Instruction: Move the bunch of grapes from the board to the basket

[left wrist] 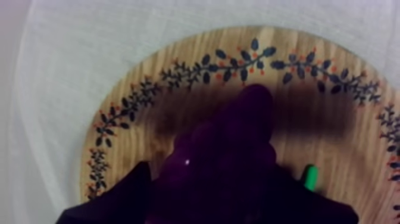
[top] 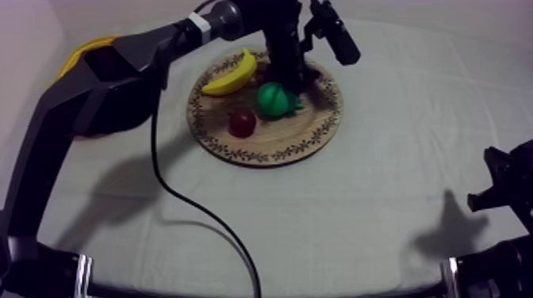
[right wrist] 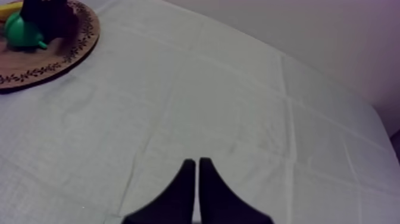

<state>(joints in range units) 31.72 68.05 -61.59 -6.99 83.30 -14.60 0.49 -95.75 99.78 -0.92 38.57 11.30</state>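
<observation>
Table under grey-white cloth carries a round wooden board with leaf-patterned rim toward twelve o'clock and a yellow basket toward ten o'clock.

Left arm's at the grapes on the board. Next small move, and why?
Probably a short, slow straight lift: the left gripper is down at the bunch of grapes on the wooden board, with the pear close beside, so sideways travel toward the yellow basket risks a knock.
</observation>
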